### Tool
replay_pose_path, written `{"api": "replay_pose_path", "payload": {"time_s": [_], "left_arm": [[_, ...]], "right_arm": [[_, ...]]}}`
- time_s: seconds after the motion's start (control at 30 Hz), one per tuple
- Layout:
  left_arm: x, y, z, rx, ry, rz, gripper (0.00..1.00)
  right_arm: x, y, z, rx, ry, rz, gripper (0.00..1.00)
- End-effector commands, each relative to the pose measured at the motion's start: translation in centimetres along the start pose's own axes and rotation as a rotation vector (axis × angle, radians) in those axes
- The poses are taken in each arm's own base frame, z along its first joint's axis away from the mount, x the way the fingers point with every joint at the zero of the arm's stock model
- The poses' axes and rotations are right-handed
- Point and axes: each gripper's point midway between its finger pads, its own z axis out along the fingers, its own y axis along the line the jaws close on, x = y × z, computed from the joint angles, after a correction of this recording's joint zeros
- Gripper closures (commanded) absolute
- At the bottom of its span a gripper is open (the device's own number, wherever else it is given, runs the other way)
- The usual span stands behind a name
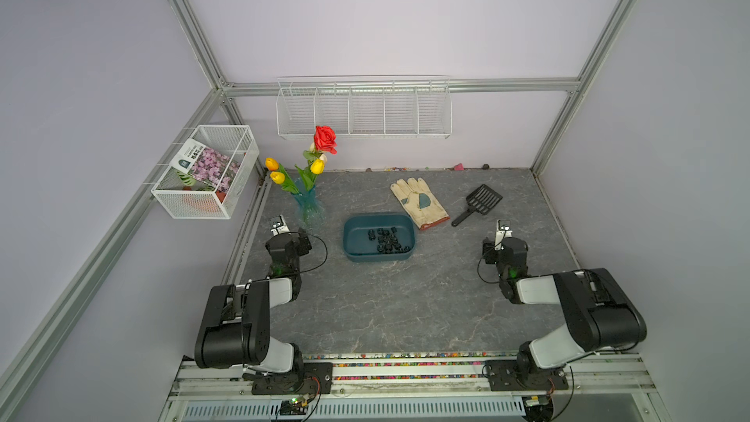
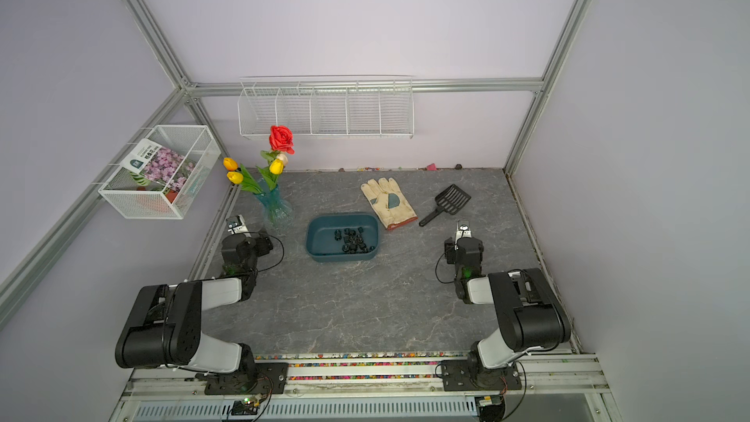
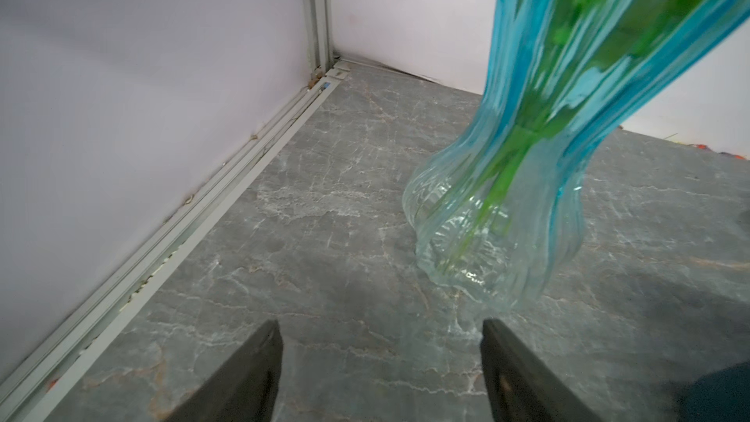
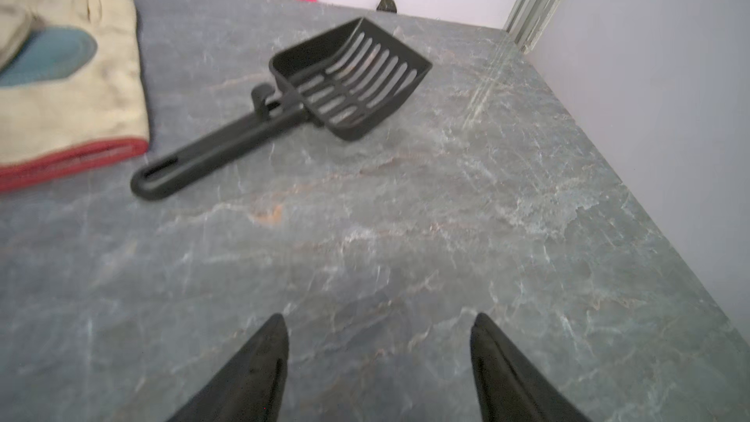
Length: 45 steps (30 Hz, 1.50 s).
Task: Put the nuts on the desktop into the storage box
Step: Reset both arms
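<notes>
The grey stone-patterned surface shows no loose nut in either top view or either wrist view, though the arms hide small patches of it near the left and right edges. The storage box sits a little left of the surface's middle, its long side parallel to the front edge, with the glove just beyond its back right corner. The vase stands toward the back left corner and the scoop lies right of the glove. The left gripper hangs by the left edge with jaws spread and nothing between them, the vase foot just ahead of it. The right gripper hovers toward the right edge, jaws likewise spread and empty, pointing toward the scoop's slotted head. The nuts lie clustered inside the box, in its right half, so they sit between the two grippers; the left one is the nearer to the box. By this layout the job looks finished, and I judge that no further pick is called for.
</notes>
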Motion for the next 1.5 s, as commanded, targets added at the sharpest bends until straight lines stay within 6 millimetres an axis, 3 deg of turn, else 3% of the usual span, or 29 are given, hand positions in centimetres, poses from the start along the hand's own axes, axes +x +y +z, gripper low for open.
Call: {"api": "replay_pose_path", "payload": {"time_s": [0.0,0.03,0.07,1.47], "left_arm": [[-1.17,-1.14,-0.05,0.069,-0.053,0.025,0.18],[-1.17,-1.13,-0.07,0.069,-0.053,0.025,0.05],[-1.17,-1.13,-0.05,0.069,-0.053,0.026,0.00],[-0.74,-1.73,-0.34,0.085,-0.070,0.055,0.00]], "right_arm": [[-1.36,0.19,0.03,-0.051,-0.026,0.044,0.08],[-1.33,0.19,0.01,-0.051,-0.026,0.044,0.01],[-1.36,0.18,0.00,-0.051,-0.026,0.044,0.01],[-1.37,0.29,-0.03,-0.054,-0.024,0.037,0.01]]}}
